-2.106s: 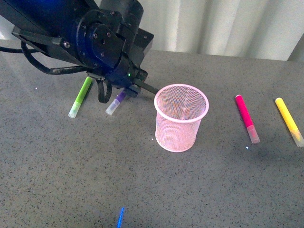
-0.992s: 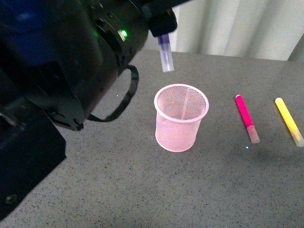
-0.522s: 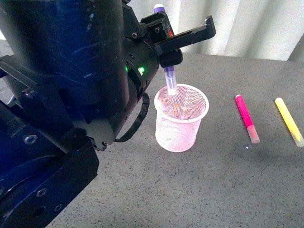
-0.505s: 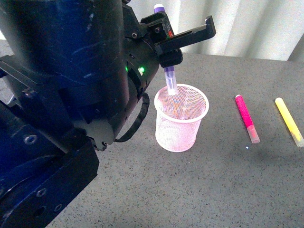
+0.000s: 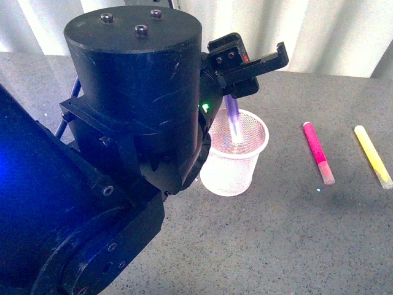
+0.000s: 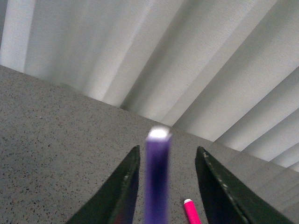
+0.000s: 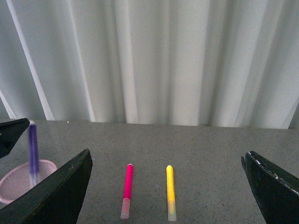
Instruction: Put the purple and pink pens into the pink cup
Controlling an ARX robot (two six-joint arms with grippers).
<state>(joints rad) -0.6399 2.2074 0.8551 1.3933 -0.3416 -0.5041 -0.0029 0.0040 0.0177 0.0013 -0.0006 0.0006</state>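
Note:
The pink cup (image 5: 253, 161) stands upright mid-table, partly behind my left arm. My left gripper (image 5: 255, 58) is open right above it. The purple pen (image 5: 234, 120) hangs upright and motion-blurred, loose between the spread jaws with its lower end inside the cup. In the left wrist view the purple pen (image 6: 157, 182) is clear of both fingers. The pink pen (image 5: 319, 152) lies on the table right of the cup. My right gripper (image 7: 167, 156) is open and empty, looking at the pink pen (image 7: 127, 184), the cup (image 7: 18, 179) and the purple pen (image 7: 32, 151).
A yellow marker (image 5: 373, 156) lies right of the pink pen, near the table's right side; it also shows in the right wrist view (image 7: 170, 186). My left arm fills the left half of the front view and hides the table there. A white curtain hangs behind the table.
The left jaws have let go of the purple pen, which has dropped lower into the cup. The left arm has swung nearer the camera. The pink and yellow pens have not moved.

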